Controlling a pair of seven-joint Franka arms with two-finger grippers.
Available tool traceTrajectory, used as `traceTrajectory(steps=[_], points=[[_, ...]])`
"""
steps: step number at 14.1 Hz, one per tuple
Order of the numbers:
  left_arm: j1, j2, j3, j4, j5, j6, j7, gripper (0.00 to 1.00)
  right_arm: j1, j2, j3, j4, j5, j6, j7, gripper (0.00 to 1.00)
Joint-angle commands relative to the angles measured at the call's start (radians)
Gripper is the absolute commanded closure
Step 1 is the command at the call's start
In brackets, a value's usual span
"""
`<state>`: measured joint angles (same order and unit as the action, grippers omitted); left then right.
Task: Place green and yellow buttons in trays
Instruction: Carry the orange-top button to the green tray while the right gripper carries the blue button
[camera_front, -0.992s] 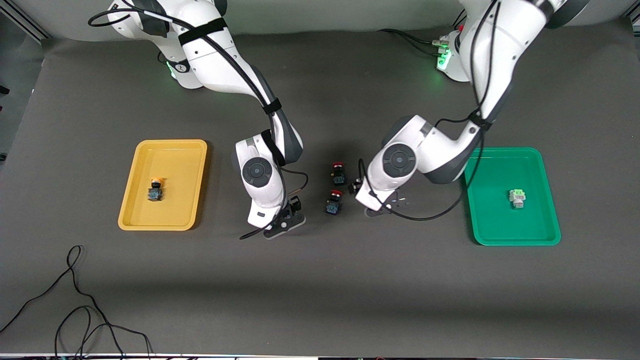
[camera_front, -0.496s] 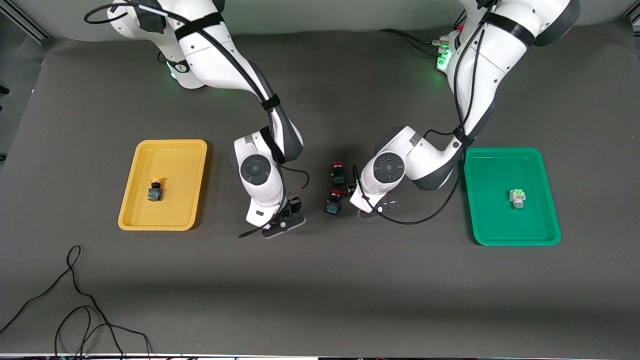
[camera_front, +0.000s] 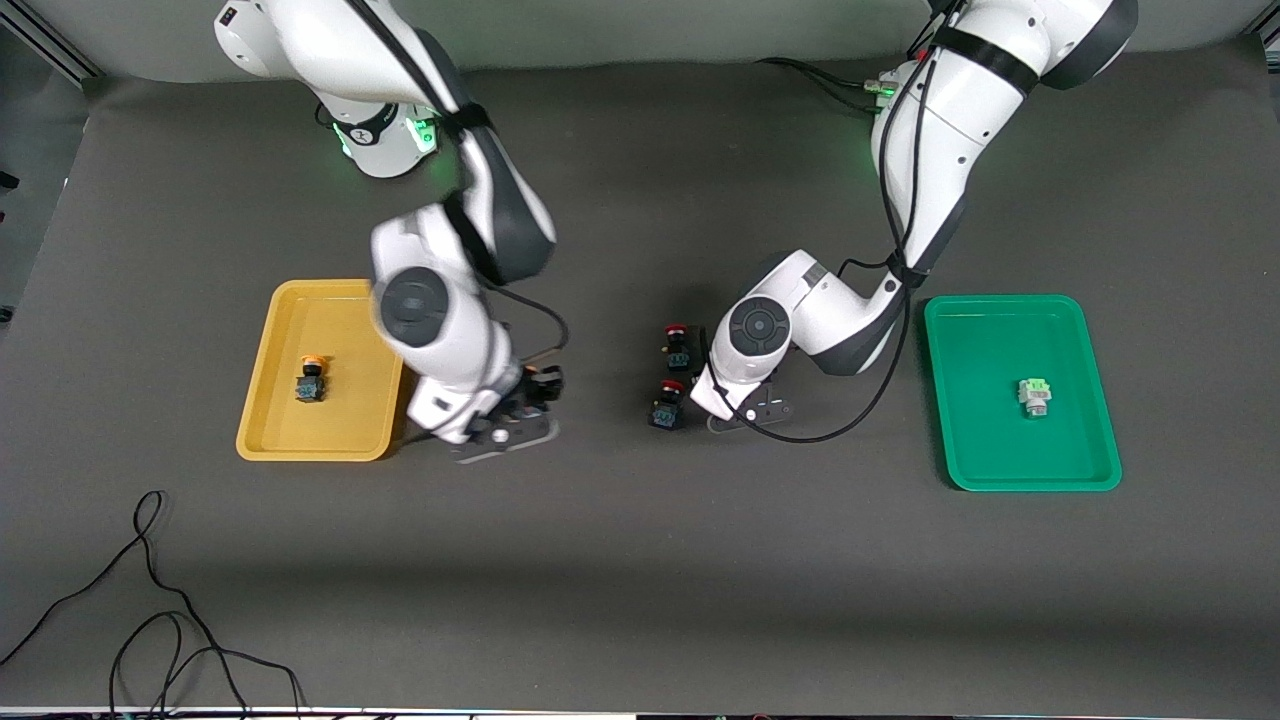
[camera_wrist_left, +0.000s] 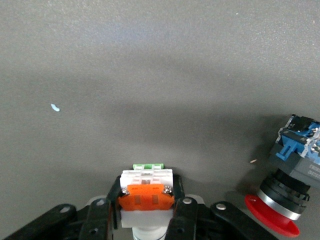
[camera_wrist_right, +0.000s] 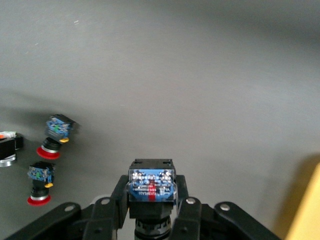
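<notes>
The fingers (camera_wrist_right: 119, 192) of the right gripper (camera_wrist_right: 151, 196) are closed on a black-blue button (camera_wrist_right: 151, 184). They press it from both sides, and its cap is hidden from me, so I cannot tell the colour. In the front view this right gripper (camera_front: 505, 425) hangs in the lower middle of the frame. It is over the bare counter (camera_front: 640, 560), just beside the long rim of the yellow tray (camera_front: 340, 288). Inside this tray lies one orange-capped button (camera_front: 311, 380), near its middle, and it does not touch the rim. The fingers (camera_wrist_left: 113, 196) of the left gripper (camera_wrist_left: 146, 201) are also closed. They hold a white blocky button (camera_wrist_left: 146, 186), which has an orange plate on it and a thin green strip at its end. The left gripper (camera_front: 745, 410) is in the centre of the front frame, low over the counter. It is just beside two red-capped buttons (camera_front: 677, 345) (camera_front: 668, 403) that lie close together, one nearer to the front camera than the other. The left wrist view shows one of these red-capped buttons (camera_wrist_left: 287, 200) on its side, apart from the held button. The green tray (camera_front: 1000, 300) stands toward the left arm's end of the counter. A white and green button (camera_front: 1034, 397) rests in the middle of it.
</notes>
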<state>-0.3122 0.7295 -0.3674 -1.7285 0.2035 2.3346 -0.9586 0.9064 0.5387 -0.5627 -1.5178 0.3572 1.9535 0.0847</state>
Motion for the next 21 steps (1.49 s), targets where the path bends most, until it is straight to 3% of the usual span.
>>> traceTrajectory(steps=[1, 5, 8, 10, 13, 15, 19, 20, 21], points=[[-0.008, -0.028, 0.025, -0.009, 0.010, -0.011, -0.029, 1.00, 0.008, -0.049, -0.106, -0.034, -0.023, -0.079, -0.002, 0.86], [0.024, -0.122, 0.024, 0.007, 0.008, -0.141, -0.012, 1.00, 0.008, -0.164, -0.276, -0.188, -0.044, -0.091, -0.199, 0.87], [0.061, -0.217, 0.021, 0.078, -0.003, -0.361, 0.047, 1.00, 0.006, -0.174, -0.364, -0.277, -0.044, -0.076, -0.296, 0.87], [0.105, -0.251, 0.015, 0.173, -0.010, -0.524, 0.114, 1.00, -0.001, -0.167, -0.365, -0.370, -0.043, 0.023, -0.321, 0.87], [0.154, -0.257, 0.018, 0.370, -0.027, -0.785, 0.263, 1.00, -0.003, -0.161, -0.361, -0.586, -0.018, 0.299, -0.387, 0.87], [0.227, -0.259, 0.018, 0.455, -0.027, -0.895, 0.447, 1.00, 0.006, -0.120, -0.353, -0.677, 0.043, 0.433, -0.425, 0.87], [0.405, -0.280, 0.024, 0.429, 0.005, -0.923, 0.810, 1.00, -0.001, 0.018, -0.313, -0.688, 0.293, 0.467, -0.603, 0.87], [0.448, -0.280, 0.024, 0.413, 0.014, -0.910, 0.864, 1.00, 0.003, 0.027, -0.312, -0.685, 0.314, 0.464, -0.614, 0.86], [0.491, -0.280, 0.022, 0.393, 0.013, -0.893, 0.918, 1.00, 0.006, 0.027, -0.312, -0.682, 0.316, 0.458, -0.605, 0.71]])
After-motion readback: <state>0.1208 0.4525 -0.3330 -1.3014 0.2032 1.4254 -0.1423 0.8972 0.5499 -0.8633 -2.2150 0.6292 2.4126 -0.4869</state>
